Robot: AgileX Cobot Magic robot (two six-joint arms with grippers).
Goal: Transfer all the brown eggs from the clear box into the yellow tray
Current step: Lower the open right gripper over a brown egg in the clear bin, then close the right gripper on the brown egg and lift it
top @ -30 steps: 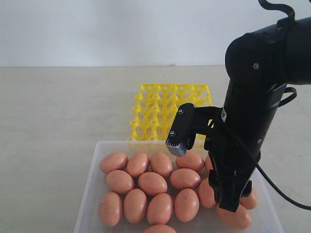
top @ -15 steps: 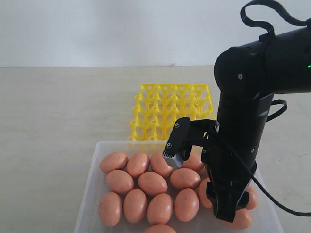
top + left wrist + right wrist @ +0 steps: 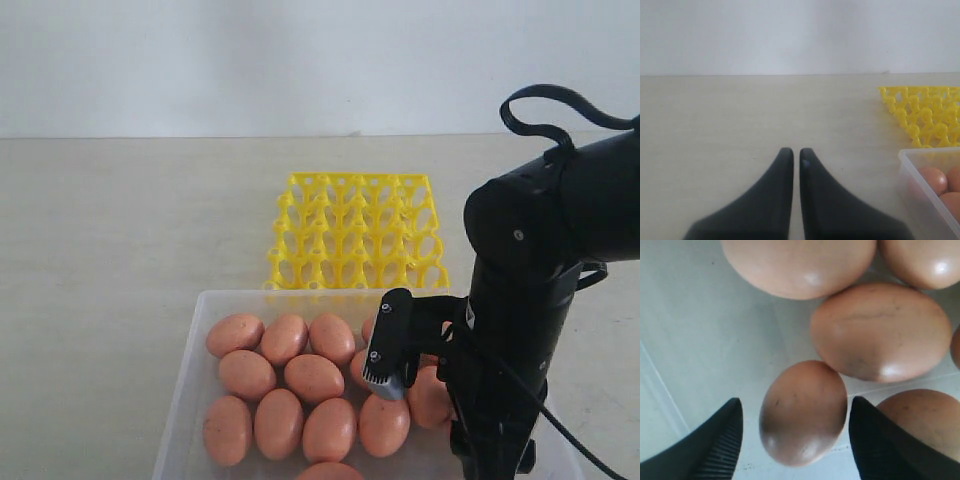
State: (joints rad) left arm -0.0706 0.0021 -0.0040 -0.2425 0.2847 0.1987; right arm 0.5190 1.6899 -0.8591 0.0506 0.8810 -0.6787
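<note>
One of the brown eggs [image 3: 803,412] is seen in the right wrist view lying on the floor of the clear box [image 3: 700,340], directly between the two fingers of the right gripper [image 3: 795,405]. The jaws are held wide, one finger on each side of that egg. A strip of box floor shows between the shell and one finger. The other finger is just beside the shell, and contact there cannot be told.

In the exterior view this gripper is set low inside the box at its right end, and the eggs are spread to its left.

The left gripper [image 3: 796,152] is drawn almost together, with only a thin slit between its fingers. It is held over the bare table [image 3: 715,125], well apart from the box corner.

Six eggs are counted in the right wrist view, one of them only a sliver at the frame edge. At least thirteen are counted in the exterior view, several partly covered by the arm, and all of them lie in the box. Three are partly seen in the left wrist view.

One box and one yellow tray [image 3: 355,232] are counted, the tray lying just beyond the box.
</note>
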